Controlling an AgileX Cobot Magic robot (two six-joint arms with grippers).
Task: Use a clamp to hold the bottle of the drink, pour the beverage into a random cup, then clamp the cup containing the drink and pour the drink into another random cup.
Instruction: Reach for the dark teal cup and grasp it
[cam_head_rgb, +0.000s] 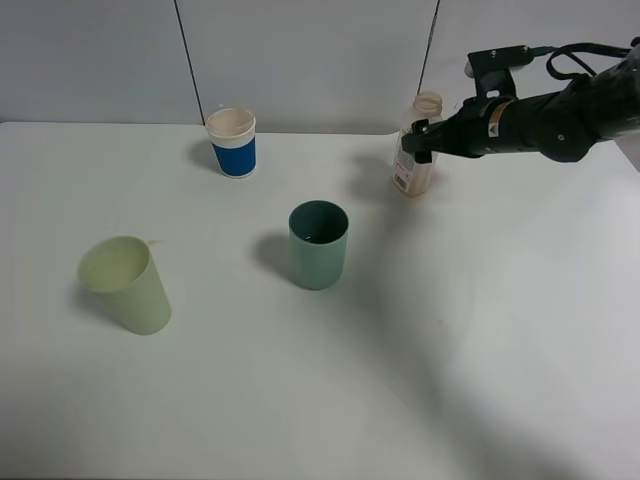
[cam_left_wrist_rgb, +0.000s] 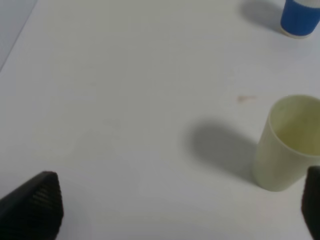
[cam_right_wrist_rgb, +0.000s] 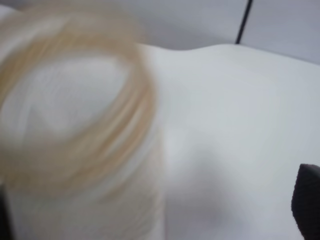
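The bottle (cam_head_rgb: 414, 152) stands upright on the table at the back right, clear with a white-and-red label. My right gripper (cam_head_rgb: 419, 140) is around its upper body, jaws apart. In the right wrist view the blurred bottle neck (cam_right_wrist_rgb: 75, 105) fills one side, and one fingertip (cam_right_wrist_rgb: 307, 200) stands well off it, so the right gripper (cam_right_wrist_rgb: 155, 205) is open. The teal-green cup (cam_head_rgb: 318, 245) stands mid-table; its inside is dark and I cannot make out the beverage. The blue cup with a white rim (cam_head_rgb: 232, 142) stands at the back. My left gripper (cam_left_wrist_rgb: 175, 205) is open and empty.
A pale yellow-green cup (cam_head_rgb: 125, 285) stands at the front left; it also shows in the left wrist view as the pale cup (cam_left_wrist_rgb: 287, 145), close to one left finger. The blue cup's base (cam_left_wrist_rgb: 300, 17) shows beyond it. The white table (cam_head_rgb: 450, 360) meets a grey wall behind.
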